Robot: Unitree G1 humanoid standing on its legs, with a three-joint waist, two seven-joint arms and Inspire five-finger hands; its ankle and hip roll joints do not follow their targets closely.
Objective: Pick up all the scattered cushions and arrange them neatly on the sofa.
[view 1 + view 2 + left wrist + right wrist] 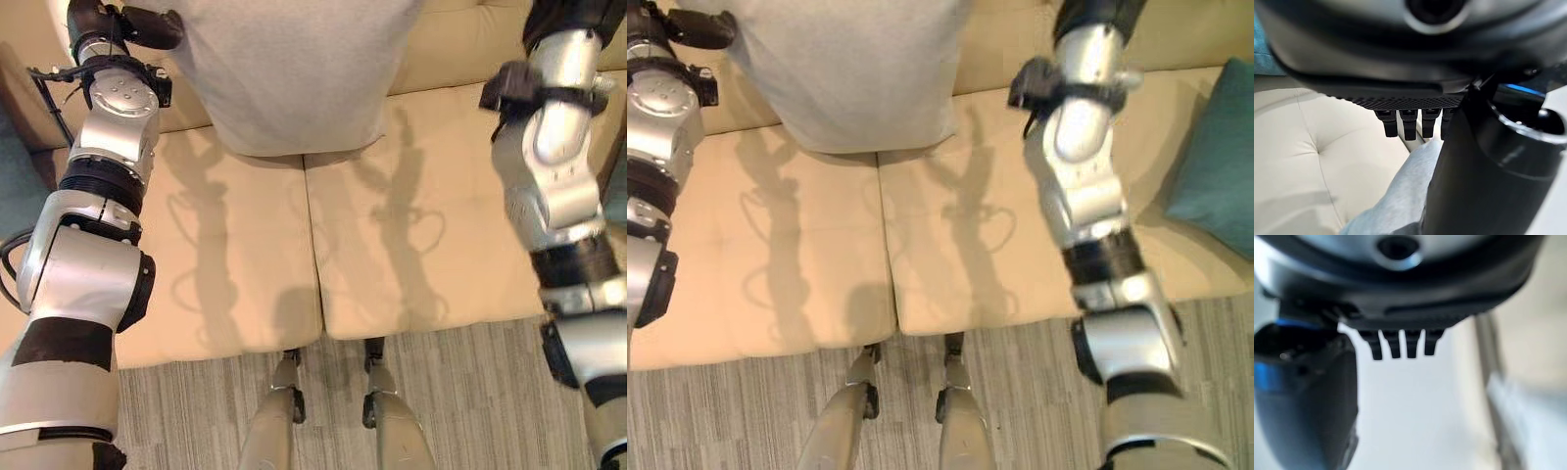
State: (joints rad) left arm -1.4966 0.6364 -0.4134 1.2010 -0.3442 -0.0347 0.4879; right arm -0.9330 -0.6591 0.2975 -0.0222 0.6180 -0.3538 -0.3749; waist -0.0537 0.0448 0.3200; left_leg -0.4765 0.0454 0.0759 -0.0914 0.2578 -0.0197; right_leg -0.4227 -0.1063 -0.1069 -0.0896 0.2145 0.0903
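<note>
Left hand: in my wrist feed I see its fingers in a short straight row, thumb alongside, with the edge of the grey cushion running up just beside the thumb. I cannot tell whether fingers or thumb pinch the fabric, so I log the grip as unclear.

Right hand: fingers also in a straight short row past the palm, thumb standing off to one side. Pale blurred surface beyond the fingertips; cannot tell whether it touches them. Nothing visibly clasped.

From the head views, both forearms reach forward over the sofa, left arm on the near-left flank of the grey cushion, right arm on its far side, apart from it. The grey cushion sits between the two arms, upright against the sofa's backrest, its lower edge over the seam between the two cream seat pads.

A teal cushion lies on the sofa seat outboard of the right arm, well apart from the grey one, leaning toward the sofa's end.

Below the seat front, striped grey carpet.
</note>
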